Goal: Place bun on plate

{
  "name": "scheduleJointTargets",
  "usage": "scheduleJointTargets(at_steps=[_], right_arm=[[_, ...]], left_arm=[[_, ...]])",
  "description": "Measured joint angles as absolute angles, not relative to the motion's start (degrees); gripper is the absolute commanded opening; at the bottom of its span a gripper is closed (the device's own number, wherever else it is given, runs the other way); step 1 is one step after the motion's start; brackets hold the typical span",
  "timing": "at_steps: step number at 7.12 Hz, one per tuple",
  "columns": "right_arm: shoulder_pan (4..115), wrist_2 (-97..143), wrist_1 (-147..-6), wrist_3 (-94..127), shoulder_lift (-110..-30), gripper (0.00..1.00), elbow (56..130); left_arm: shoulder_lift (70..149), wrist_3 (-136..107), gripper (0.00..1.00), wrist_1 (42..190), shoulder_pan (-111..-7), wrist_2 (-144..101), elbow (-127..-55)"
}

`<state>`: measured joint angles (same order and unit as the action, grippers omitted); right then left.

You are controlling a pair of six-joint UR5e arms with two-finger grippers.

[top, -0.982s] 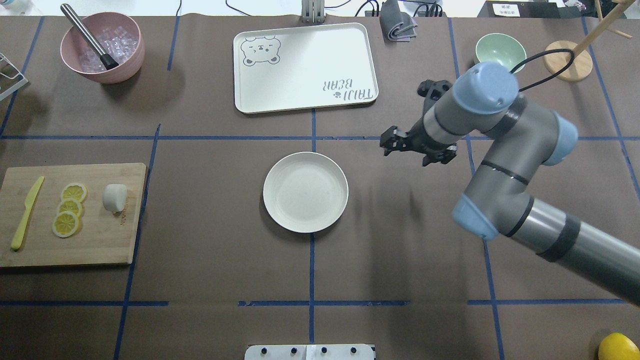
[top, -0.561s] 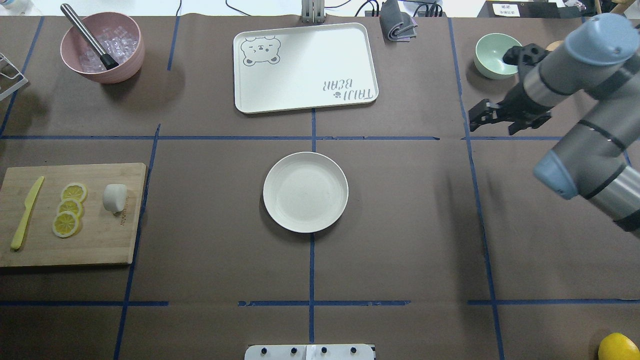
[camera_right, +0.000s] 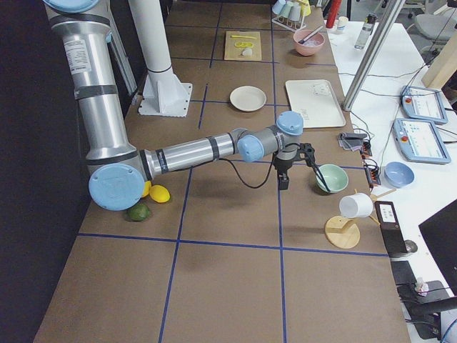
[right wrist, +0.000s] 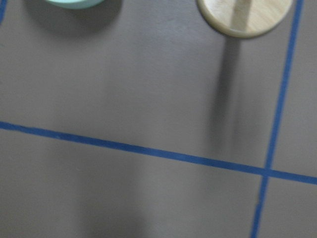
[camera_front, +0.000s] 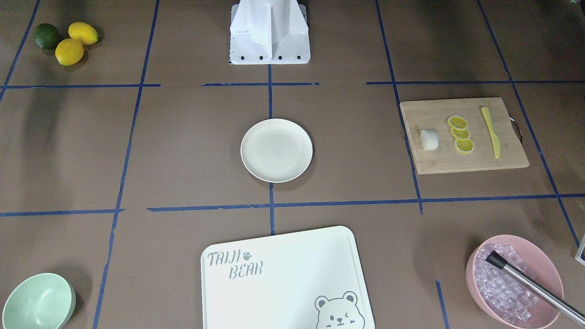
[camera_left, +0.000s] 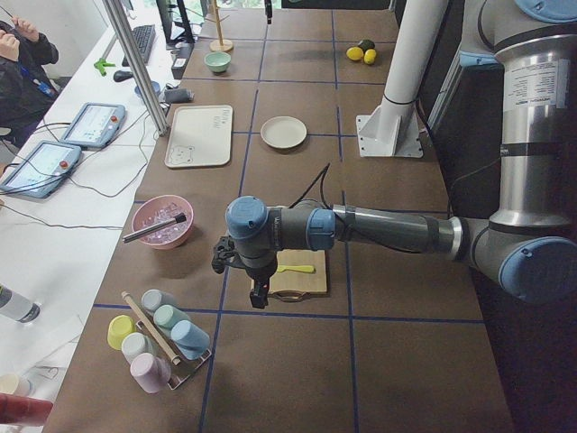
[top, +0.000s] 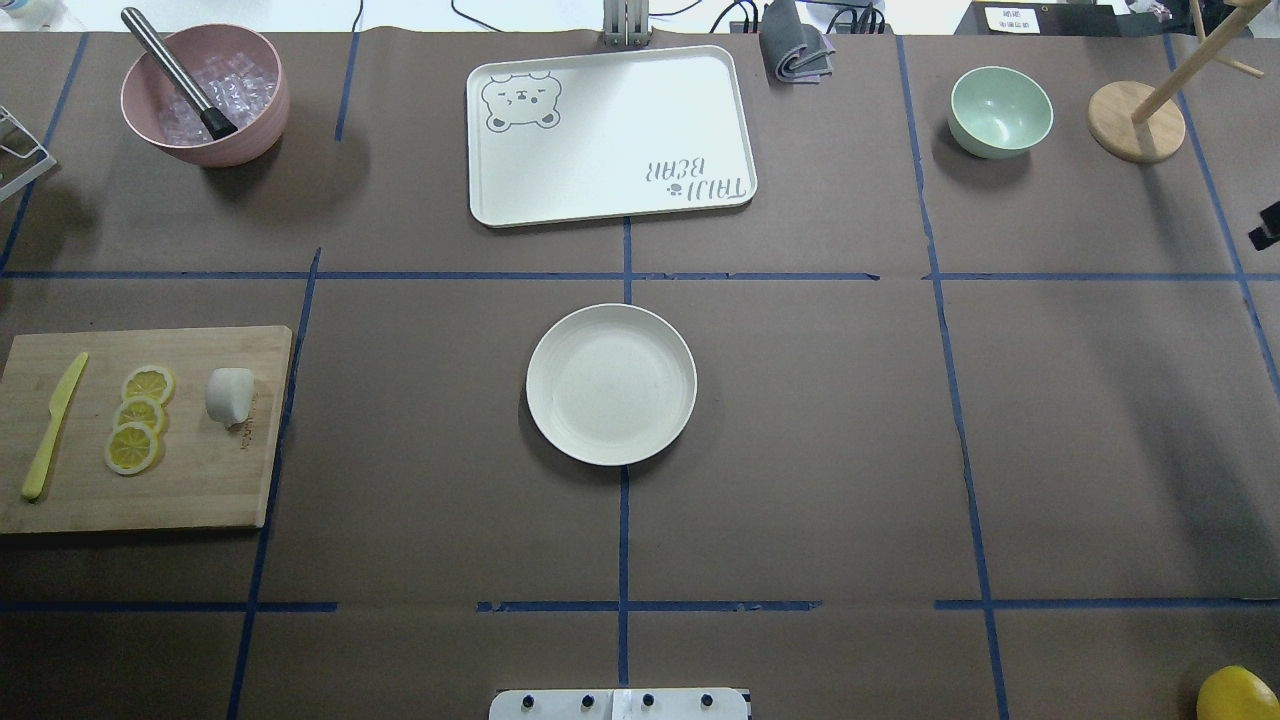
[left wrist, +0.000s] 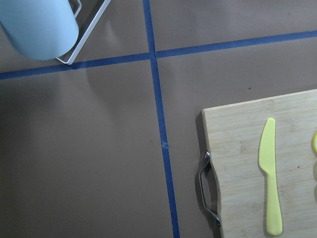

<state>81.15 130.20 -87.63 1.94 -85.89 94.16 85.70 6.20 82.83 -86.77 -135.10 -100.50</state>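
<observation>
The white bun (top: 229, 395) (camera_front: 429, 139) lies on the wooden cutting board (top: 200, 480), beside three lemon slices (top: 140, 415). At the table's middle sits the cream plate (top: 611, 385) (camera_front: 276, 150), with nothing on it. My left gripper (camera_left: 259, 298) hangs over the board's outer end, seen only from the side; it is open. My right gripper (camera_right: 283, 182) points down well to the right of the mint-green bowl (camera_right: 332, 177), far from the plate. Only a black sliver of it shows at the overhead view's right edge, but it is open. Neither wrist view shows fingers.
A yellow knife (top: 55, 425) lies on the board. At the back stand a pink bowl (top: 205, 95) of ice with a metal tool, a bear-printed board (top: 610, 135) and a wooden stand (top: 1135, 120). Lemons (camera_front: 68, 43) and a cup rack (camera_left: 158, 338) are near the table ends.
My right arm has swept to the right, from beside the plate to almost out of the overhead view. The bun and plate have not moved.
</observation>
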Motion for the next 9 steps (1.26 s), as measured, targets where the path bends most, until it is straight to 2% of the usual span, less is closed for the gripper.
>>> scheduleJointTargets(at_steps=[3, 6, 9], right_arm=[[89.7, 130.4, -88.0, -6.4, -95.1, 1.00, 95.4], [90.5, 132.4, -87.9, -5.2, -96.8, 1.00, 96.6], [90.5, 133.8, -87.7, -4.6, -96.9, 1.00, 96.7]], left_arm=[[89.1, 6.0, 1.00, 83.7, -86.4, -135.5, -100.5], [92.7, 1.7, 1.00, 90.0, -83.3, -138.3, -100.0], [92.2, -13.6, 1.00, 102.0, -70.7, -139.0, -101.9]])
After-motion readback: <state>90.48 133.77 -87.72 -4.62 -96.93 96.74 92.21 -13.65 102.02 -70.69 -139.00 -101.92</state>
